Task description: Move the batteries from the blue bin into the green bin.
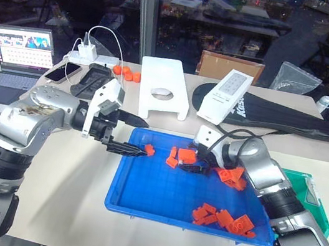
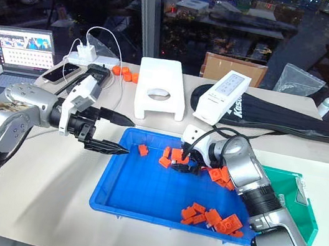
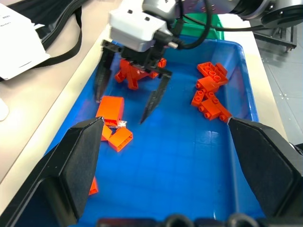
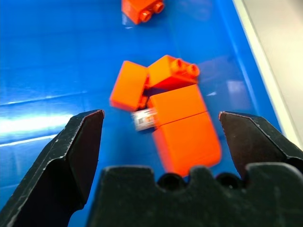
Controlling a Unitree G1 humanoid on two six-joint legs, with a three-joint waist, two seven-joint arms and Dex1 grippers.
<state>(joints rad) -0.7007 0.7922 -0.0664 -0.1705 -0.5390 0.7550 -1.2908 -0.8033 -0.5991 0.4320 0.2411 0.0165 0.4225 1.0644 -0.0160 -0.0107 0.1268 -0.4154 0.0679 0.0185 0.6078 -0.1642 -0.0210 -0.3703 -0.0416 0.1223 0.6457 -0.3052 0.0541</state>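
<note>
One battery (image 4: 144,119) shows as a small silvery stub poking out from under a cluster of orange bricks (image 4: 175,113) near the far rim of the blue bin (image 1: 159,195). It lies straight ahead of the right pincer (image 1: 194,166), roughly centred between its spread fingers, long axis running across the gap, mostly buried so the full length can't be told. Right pincer is wide apart, holding nothing, tips just above the bricks. Left pincer (image 1: 132,135) is also apart and empty, hovering over the bin's left rim, farther from the battery. The green bin (image 1: 313,198) sits beside the blue bin behind the right arm. Bricks likely block a clean grip.
</note>
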